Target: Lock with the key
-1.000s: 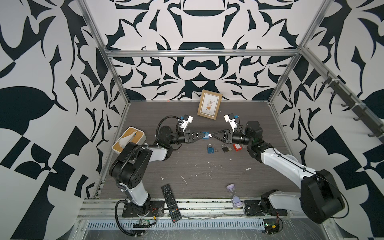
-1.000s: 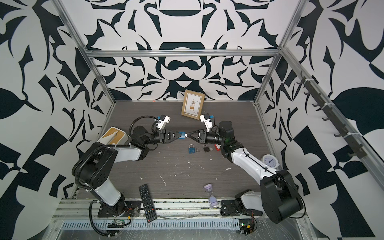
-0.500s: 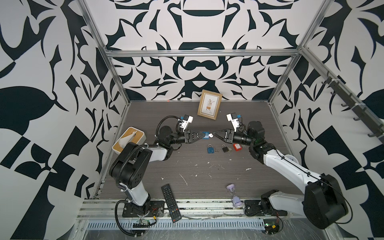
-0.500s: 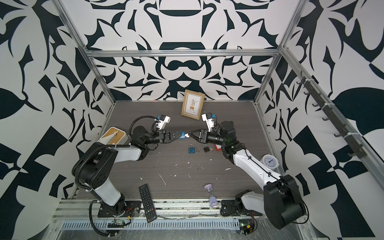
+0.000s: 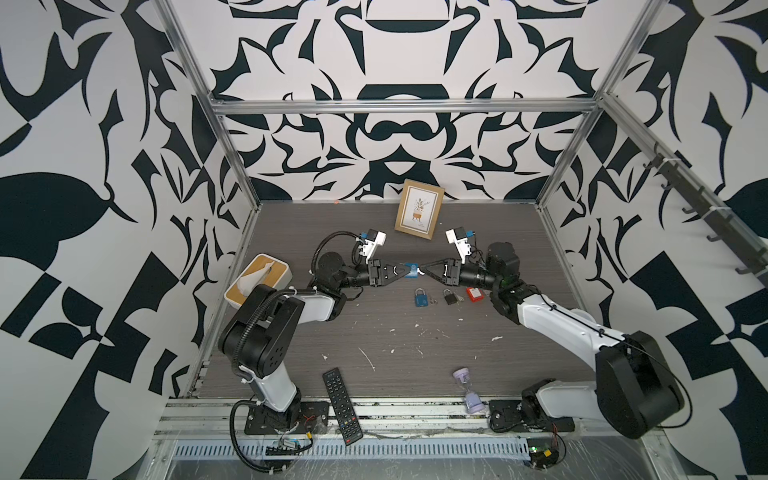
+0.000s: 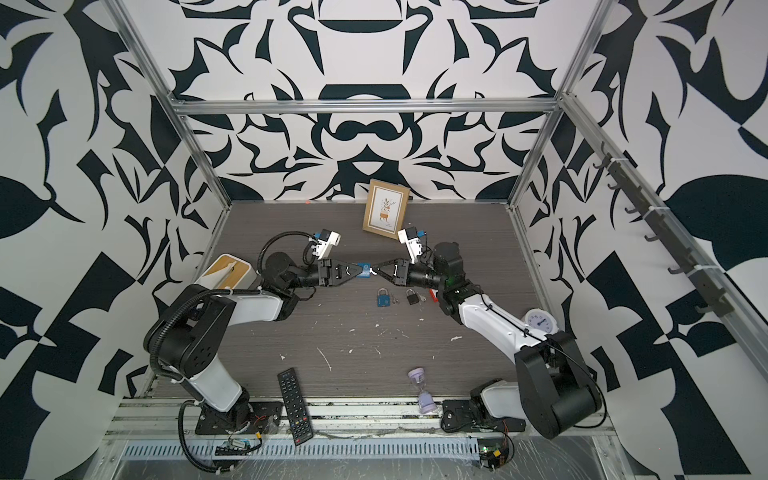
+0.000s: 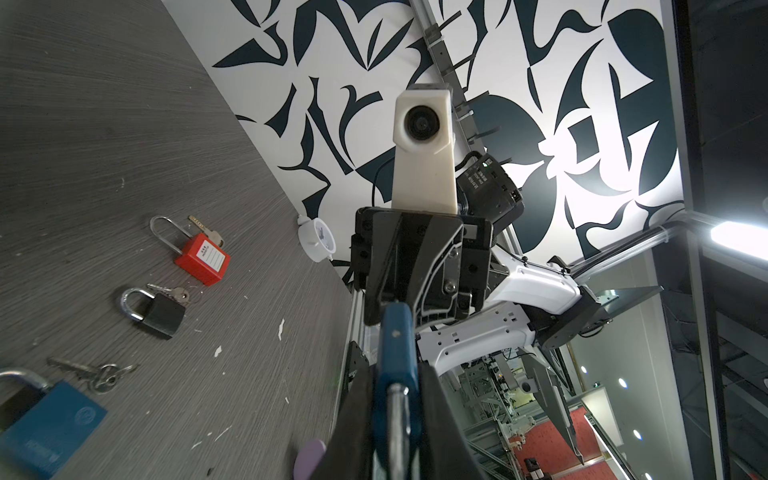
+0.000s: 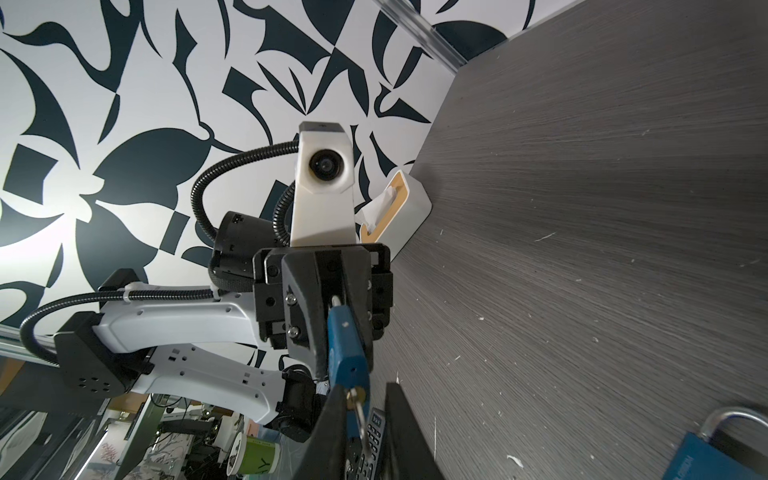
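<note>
Left jaws around boxy blue padlock

Smooth paint, bright steel, matt grain
We see a blue padlock, smooth-bodied with a shiny metal shackle, and a matt, wood-grained grey table.

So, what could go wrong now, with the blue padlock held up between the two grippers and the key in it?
1. The key sits in the held blue padlock, but in the right wrist view the right gripper shows a gap beside it. A turn could slip off the key.
2. Only the left gripper pinches the padlock, above the table. The turning force might twist it loose and drop it.
</note>
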